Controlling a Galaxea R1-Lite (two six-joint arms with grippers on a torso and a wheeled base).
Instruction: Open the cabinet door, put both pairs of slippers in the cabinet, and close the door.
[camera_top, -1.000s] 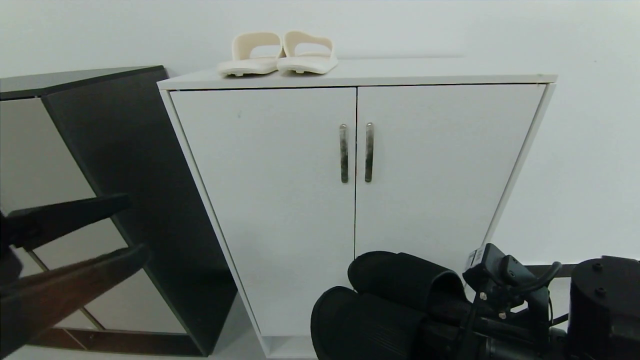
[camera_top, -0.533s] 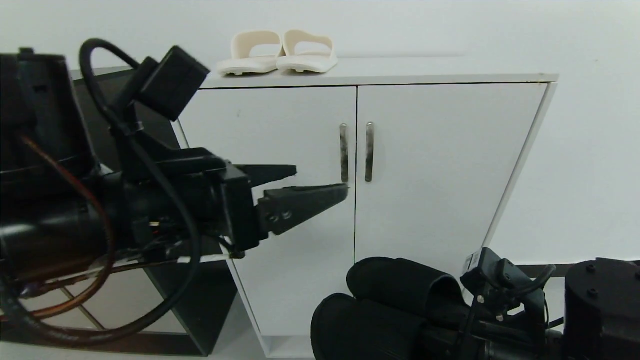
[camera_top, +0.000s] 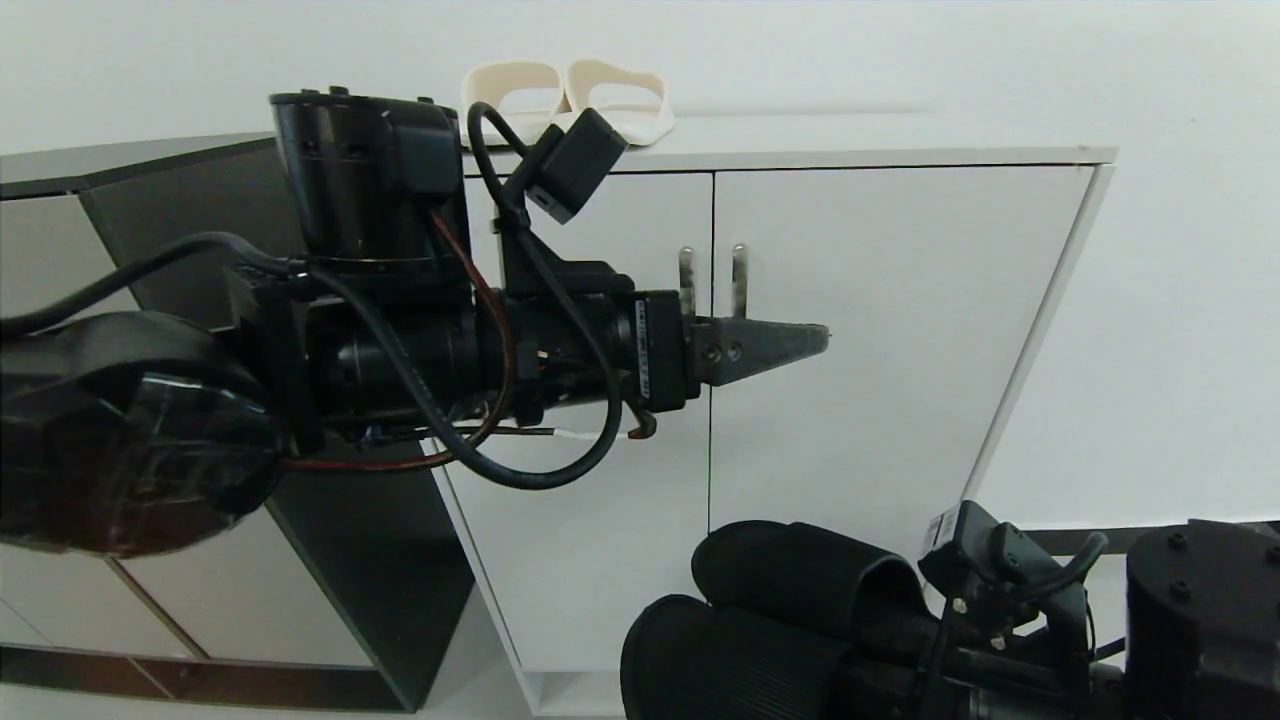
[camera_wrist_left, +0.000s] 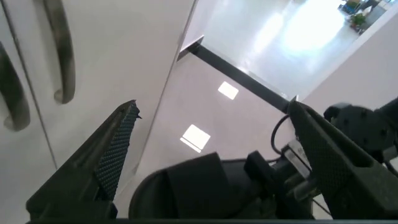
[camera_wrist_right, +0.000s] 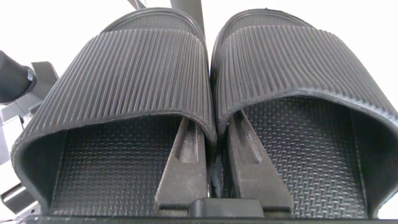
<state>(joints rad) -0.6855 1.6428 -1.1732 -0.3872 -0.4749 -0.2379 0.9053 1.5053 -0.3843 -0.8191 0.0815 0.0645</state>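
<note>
here the left gripper (camera_top: 815, 342) hangs, fingers apart, before the handles (camera_top: 739, 280) of the shut white cabinet (camera_top: 900, 300). cream slippers (camera_top: 600, 95) sit on top. the right gripper (camera_wrist_right: 214, 155) pinches the black slippers (camera_top: 780, 600). white wall (camera_top: 1180, 300), glossy floor (camera_wrist_left: 249, 74).

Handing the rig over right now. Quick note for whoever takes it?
Left gripper: open, in front of the cabinet by the two door handles, gripping neither.
Right gripper: shut on the black slippers, one finger inside each, held low in front of the cabinet.
Beige slippers: on the cabinet top.
Done: black pair picked up. Both doors are shut.
Left: open a door, put both pairs inside, close it.
</note>
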